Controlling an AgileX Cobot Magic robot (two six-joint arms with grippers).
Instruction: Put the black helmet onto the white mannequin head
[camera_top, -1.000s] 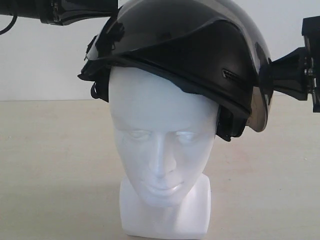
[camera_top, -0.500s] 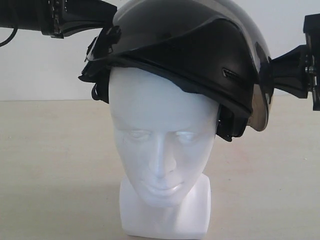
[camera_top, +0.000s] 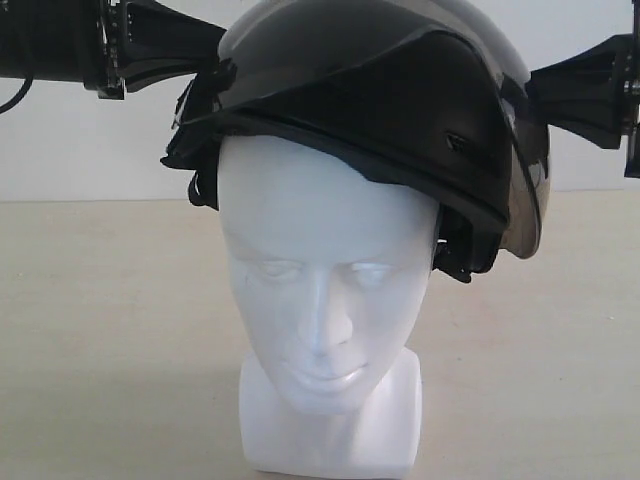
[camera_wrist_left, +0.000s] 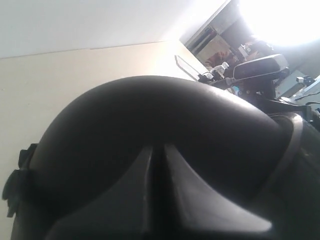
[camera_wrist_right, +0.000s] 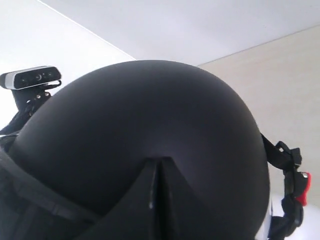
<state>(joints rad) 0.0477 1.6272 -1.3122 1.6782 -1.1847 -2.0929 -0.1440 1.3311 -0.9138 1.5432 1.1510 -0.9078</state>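
Observation:
The black helmet (camera_top: 370, 100) sits on top of the white mannequin head (camera_top: 320, 270), tilted, with its smoke visor hanging down on the right side. The face and blocky base stay uncovered. My left gripper (camera_top: 218, 62) is shut, its tip against the helmet's upper left side near the visor hinge. My right gripper (camera_top: 532, 88) is shut too, its tip touching the helmet's upper right side. In the left wrist view the closed fingers (camera_wrist_left: 157, 147) meet the dark shell (camera_wrist_left: 150, 110). The right wrist view shows the same: gripper (camera_wrist_right: 159, 161) against the shell (camera_wrist_right: 150, 110).
The head stands on a beige table (camera_top: 100, 330) before a white wall. The helmet's strap with a red buckle (camera_wrist_right: 301, 192) dangles at its side. Each arm's wrist camera (camera_wrist_left: 260, 67) (camera_wrist_right: 32, 77) shows beyond the helmet.
The right gripper has risen from the visor's edge to the helmet's upper side. The left gripper has come lower and closer against the helmet. The helmet has shifted slightly on the head.

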